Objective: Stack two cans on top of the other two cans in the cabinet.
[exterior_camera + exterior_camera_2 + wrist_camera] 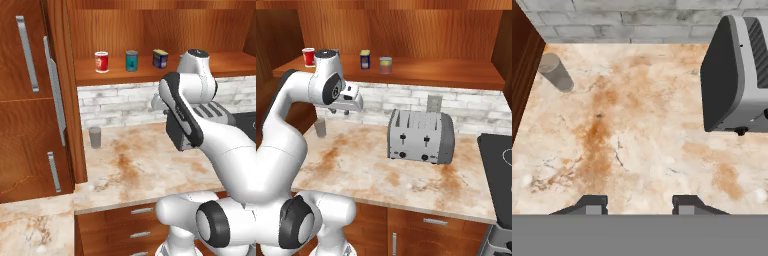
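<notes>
The gripper (pixel 639 202), fingers spread and empty, points down at the counter (pixel 637 130), while the upright teal can (pixel 131 60) stands on the cabinet (pixel 150 75) shelf at about 11 o'clock above it.

No text, brand, number or sign can be read. A yellow label is borne by the dark blue can (pixel 160 58) and a white band by the red can (pixel 101 62) (both too small for lettering to be made out).

Arm folded, tool (pixel 639 202) down — jaws apart
</notes>
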Robot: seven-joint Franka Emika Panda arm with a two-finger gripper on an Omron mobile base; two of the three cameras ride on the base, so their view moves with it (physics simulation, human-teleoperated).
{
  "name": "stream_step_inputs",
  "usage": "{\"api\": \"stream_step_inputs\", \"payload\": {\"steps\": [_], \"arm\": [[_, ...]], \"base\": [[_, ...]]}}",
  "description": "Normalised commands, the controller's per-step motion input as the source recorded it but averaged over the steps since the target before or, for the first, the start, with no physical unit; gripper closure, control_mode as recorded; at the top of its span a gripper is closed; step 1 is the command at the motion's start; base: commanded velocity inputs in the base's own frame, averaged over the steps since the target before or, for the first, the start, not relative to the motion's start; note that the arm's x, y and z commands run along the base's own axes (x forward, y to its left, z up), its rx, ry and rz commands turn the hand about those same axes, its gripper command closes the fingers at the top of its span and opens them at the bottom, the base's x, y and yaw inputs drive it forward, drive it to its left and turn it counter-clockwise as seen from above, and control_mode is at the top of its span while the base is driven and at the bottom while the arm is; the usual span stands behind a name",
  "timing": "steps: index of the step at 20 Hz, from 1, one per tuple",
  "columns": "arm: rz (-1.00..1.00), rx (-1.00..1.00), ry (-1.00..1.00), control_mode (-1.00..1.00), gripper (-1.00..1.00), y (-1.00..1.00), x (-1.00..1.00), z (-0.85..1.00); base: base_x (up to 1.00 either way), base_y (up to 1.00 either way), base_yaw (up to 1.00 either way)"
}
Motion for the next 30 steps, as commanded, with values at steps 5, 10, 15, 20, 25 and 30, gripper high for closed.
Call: {"api": "stream_step_inputs", "payload": {"steps": [5, 10, 15, 20, 25, 30], "arm": [[0.00, 0.00, -0.01, -1.00, -1.00, 0.00, -0.17, -0.01], [0.00, 0.02, -0.45, -1.00, -1.00, 0.03, -0.33, 0.11], [0.00, 0.02, -0.40, -1.00, -1.00, 0.11, -0.22, 0.64], [0.00, 0.00, -0.17, -1.00, -1.00, 0.25, -0.06, 0.76], [0.00, 0.00, -0.12, -1.00, -1.00, 0.24, -0.01, 0.54], [0.04, 0.03, -0.04, -1.00, -1.00, 0.16, 0.15, 0.29]], "base": [[0.00, 0.00, 0.00], [0.00, 0.00, 0.00], [0.00, 0.00, 0.00], [0.00, 0.00, 0.00], [0.00, 0.00, 0.00], [0.00, 0.00, 0.00]]}}
